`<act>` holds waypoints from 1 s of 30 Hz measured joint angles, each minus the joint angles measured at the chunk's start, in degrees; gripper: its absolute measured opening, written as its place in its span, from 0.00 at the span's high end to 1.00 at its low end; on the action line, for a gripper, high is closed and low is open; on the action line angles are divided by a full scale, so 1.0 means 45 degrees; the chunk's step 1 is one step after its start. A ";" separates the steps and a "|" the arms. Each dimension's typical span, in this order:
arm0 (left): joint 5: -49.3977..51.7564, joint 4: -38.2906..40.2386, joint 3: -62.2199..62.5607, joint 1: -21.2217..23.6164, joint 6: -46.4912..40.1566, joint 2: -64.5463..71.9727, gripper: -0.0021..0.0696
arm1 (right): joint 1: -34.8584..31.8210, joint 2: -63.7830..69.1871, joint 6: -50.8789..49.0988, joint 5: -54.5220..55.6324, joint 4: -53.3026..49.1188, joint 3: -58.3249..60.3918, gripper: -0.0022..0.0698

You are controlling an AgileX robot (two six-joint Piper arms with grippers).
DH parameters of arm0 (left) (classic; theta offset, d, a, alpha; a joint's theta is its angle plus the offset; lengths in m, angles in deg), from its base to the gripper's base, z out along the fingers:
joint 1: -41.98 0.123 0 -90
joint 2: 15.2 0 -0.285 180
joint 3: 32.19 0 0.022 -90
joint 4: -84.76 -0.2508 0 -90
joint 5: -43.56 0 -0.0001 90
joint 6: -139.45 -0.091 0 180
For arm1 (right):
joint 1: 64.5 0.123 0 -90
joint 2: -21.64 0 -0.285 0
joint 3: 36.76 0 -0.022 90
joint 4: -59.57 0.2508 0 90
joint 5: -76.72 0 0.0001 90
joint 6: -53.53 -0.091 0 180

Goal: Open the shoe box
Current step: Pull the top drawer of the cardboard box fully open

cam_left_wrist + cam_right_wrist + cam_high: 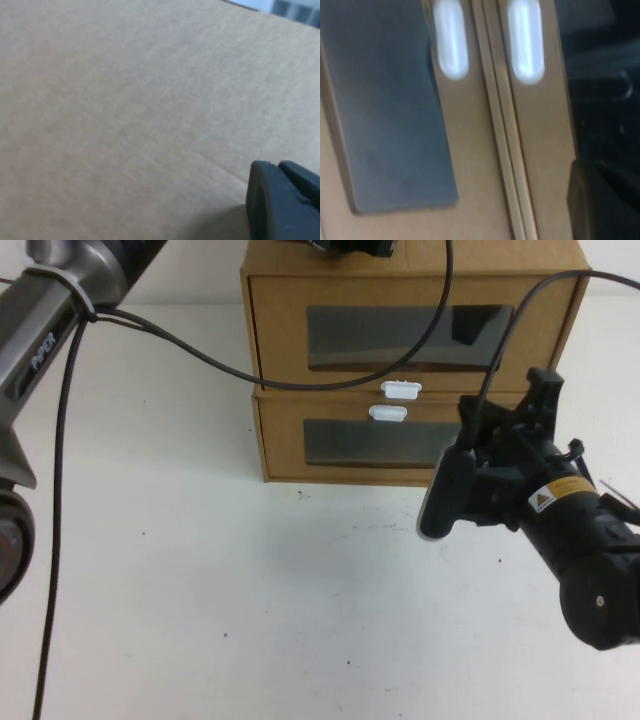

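Note:
Two brown cardboard shoe boxes stand stacked at the back of the table, the upper box (410,285) on the lower box (285,445). Each has a dark window and a white handle: the upper handle (401,390) and the lower handle (388,413). My right gripper (543,390) is shut and empty, and hovers in front of the boxes' right end, to the right of both handles. The right wrist view shows both handles (451,40) (525,42) on either side of the seam, with the right gripper (605,200) dark at the corner. My left gripper (282,200) is shut just over the upper box's cardboard top (125,110).
The white table (250,600) stretches in front of the boxes. The left arm (50,330) crosses the far left, and its black cable (200,350) hangs across the upper box's front. The right arm's bulky wrist (580,540) sits at the front right.

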State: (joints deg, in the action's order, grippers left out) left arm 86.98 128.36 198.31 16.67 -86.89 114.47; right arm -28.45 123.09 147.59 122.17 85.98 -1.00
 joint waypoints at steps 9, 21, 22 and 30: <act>0.0795 0.1015 -0.0061 0.0052 -0.0565 0.0006 0.98 | 0.0512 -0.0025 0.0000 -0.0055 0.1362 -0.0052 1.00; 0.0630 -0.0547 -0.0009 -0.0141 -0.0062 -0.0006 0.98 | 0.0731 -0.0167 0.0000 -0.0406 0.3413 -0.0428 1.00; 0.0606 -0.0705 0.0014 -0.0176 0.0000 -0.0006 0.98 | 0.0808 -0.0167 0.0000 -0.0468 0.3414 -0.0428 1.00; 0.0419 -0.1391 0.0129 -0.0325 0.0549 -0.0026 0.98 | 0.1675 -0.0167 0.0000 -0.0231 0.3545 -0.0428 1.00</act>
State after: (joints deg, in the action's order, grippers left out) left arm 88.87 122.10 198.88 15.21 -84.43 114.35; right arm -20.91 122.34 147.59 121.13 101.94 -2.93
